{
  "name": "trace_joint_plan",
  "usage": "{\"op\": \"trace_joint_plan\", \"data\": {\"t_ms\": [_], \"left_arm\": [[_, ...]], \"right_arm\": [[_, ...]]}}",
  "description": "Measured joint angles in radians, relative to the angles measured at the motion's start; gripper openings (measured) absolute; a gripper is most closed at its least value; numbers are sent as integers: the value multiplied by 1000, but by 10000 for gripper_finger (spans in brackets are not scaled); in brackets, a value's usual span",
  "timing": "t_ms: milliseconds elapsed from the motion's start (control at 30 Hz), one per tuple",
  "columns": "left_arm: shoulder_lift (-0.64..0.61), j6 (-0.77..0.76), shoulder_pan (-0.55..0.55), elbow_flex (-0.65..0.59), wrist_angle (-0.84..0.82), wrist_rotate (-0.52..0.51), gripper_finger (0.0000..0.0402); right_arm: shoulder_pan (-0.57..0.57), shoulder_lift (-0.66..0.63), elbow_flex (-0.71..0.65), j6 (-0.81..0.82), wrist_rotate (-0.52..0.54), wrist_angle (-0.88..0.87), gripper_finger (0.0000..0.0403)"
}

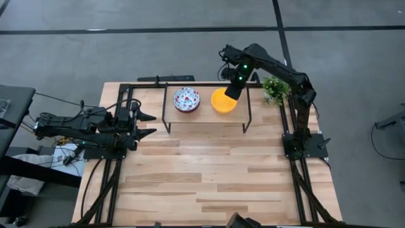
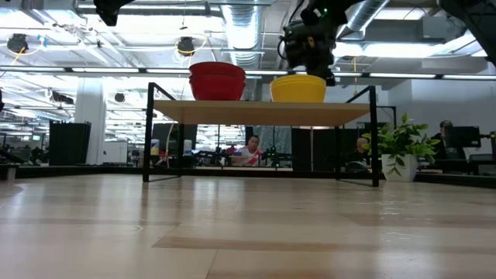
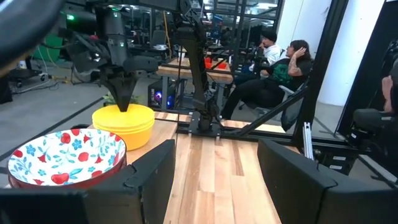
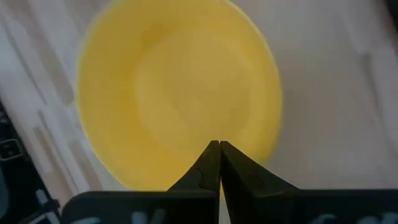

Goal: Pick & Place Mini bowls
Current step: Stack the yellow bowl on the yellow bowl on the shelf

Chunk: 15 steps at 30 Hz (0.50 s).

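No words, labels, brands or numbers can be read anywhere in these views; nothing legible stands on the bowls, the shelf, the desk or the arms.

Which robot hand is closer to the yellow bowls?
The right gripper. It hangs shut just above the stacked plain yellow round bowls on the wooden shelf. The left gripper waits open, far off beside the shelf's other end.

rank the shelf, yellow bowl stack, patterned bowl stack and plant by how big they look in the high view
1. wooden shelf, largest by far
2. and 3. patterned bowl stack and yellow bowl stack, about alike; the right gripper covers part of the yellow
4. small green plant, roughly similar, unsure
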Motion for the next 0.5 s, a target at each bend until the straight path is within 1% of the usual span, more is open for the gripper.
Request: {"op": "trace_joint_plan", "data": {"t_ms": [100, 400, 500], "left_arm": [[0, -5, 0, 0, 0, 0, 227], [0, -12, 0, 0, 0, 0, 227], [0, -8, 0, 0, 0, 0, 227]], "right_arm": [[2, 0, -1, 0, -36, 34, 0], [27, 0, 62, -6, -34, 9, 0], [43, -2, 99, -60, -34, -8, 0]]}}
